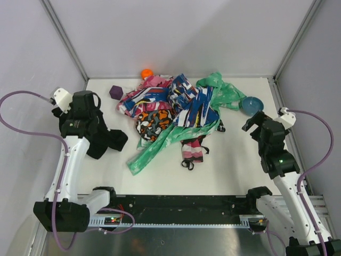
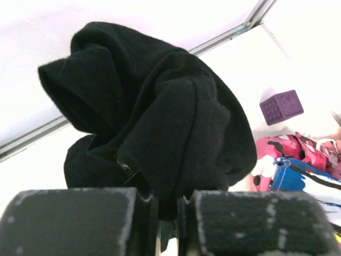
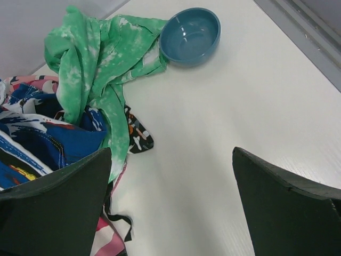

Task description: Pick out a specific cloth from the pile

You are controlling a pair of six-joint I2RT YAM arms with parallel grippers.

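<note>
At the left of the bench [image 1: 224, 160], the left pincer [image 2: 168, 208] is clenched on the plain black cloth [image 2: 160, 122], a bunched wad held well apart from the pile (the fingers nearly meet through the fabric). A purple cube [image 1: 115, 92] sits toward the back, then an orange ball [image 1: 146, 73]. The pile [image 1: 170, 109] of printed cloths fills the middle. A blue bowl [image 1: 251, 105] touches its mint-green cloth [image 3: 90, 64]. The right pincer [image 3: 171, 160] hangs spread wide, grasping nothing.
</note>
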